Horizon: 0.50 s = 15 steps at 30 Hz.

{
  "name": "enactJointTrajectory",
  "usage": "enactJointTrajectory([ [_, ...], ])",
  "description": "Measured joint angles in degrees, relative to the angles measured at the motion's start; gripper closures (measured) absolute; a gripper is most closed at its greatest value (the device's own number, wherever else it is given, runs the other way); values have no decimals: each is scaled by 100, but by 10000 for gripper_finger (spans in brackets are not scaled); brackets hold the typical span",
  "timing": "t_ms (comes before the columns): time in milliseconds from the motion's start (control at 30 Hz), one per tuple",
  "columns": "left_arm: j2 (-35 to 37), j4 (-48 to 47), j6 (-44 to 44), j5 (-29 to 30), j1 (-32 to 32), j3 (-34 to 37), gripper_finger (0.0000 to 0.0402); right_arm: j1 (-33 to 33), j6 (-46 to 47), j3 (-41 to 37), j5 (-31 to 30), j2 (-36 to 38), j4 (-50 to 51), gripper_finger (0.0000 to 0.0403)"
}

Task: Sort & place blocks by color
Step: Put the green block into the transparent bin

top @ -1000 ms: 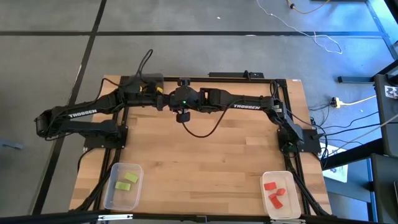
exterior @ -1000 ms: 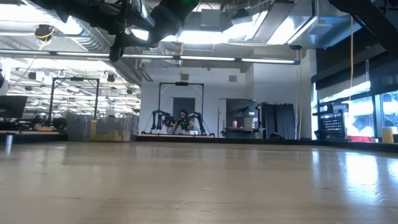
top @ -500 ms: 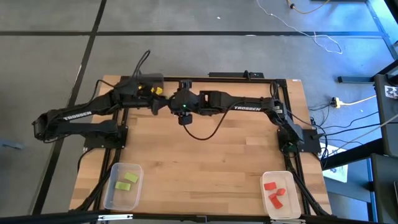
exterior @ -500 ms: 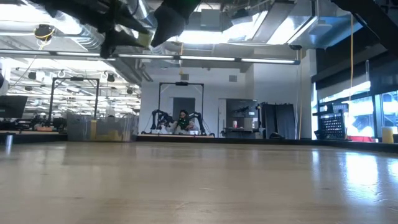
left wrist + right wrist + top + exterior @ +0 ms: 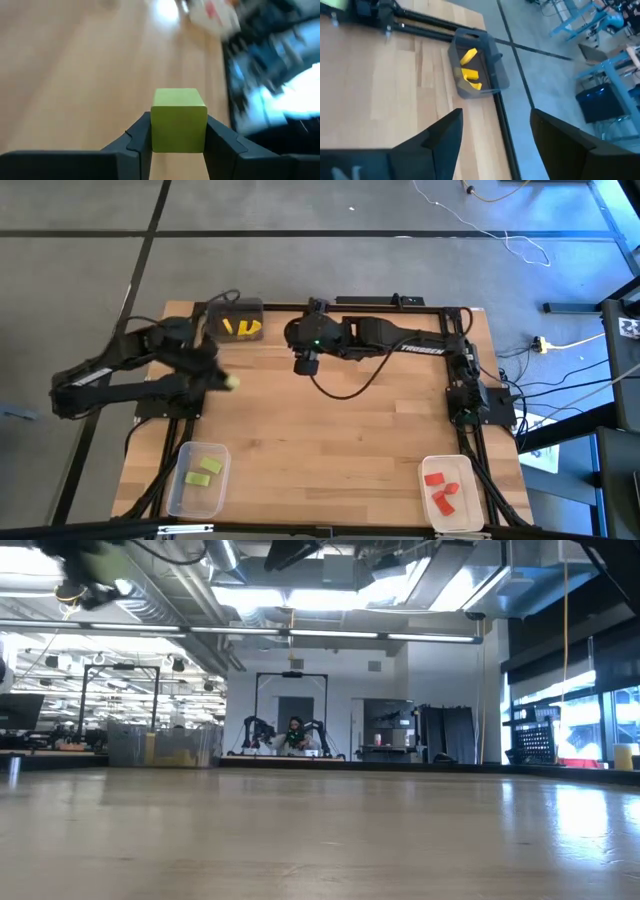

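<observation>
Your left gripper [image 5: 178, 131], clamped on a light green block [image 5: 178, 119], hovers well back from the clear bin [image 5: 196, 479] of greens at the table's near-left corner.

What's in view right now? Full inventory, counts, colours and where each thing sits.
green block: 1, light green, clamped between the left gripper's fingers, above the table's left half
green blocks: 2, light green, in the clear bin
clear bin: 1, near-left corner of the table
red blocks: 3, red, in the white bin
white bin: 1, near-right corner
yellow blocks: about 3, yellow, in the dark bin
dark bin: 1, far-left edge of the table
table: 1, light wood
left gripper: shut on the green block
right gripper: open, empty, over the table's far middle
</observation>
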State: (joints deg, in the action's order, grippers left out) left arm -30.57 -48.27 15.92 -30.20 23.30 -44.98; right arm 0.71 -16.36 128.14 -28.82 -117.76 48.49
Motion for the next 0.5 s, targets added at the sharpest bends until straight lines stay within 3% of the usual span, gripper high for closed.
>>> enactJointTrajectory([
  [300,72,-3804,-131,-713,-648,-1043,281,0,653,6,18,36,76,171],
  [367,69,-4200,-123,-781,-771,-1049,281,6,769,6,35,36,76,171],
  [500,133,-4122,-25,-929,-978,-977,281,11,921,6,38,36,76,170],
])
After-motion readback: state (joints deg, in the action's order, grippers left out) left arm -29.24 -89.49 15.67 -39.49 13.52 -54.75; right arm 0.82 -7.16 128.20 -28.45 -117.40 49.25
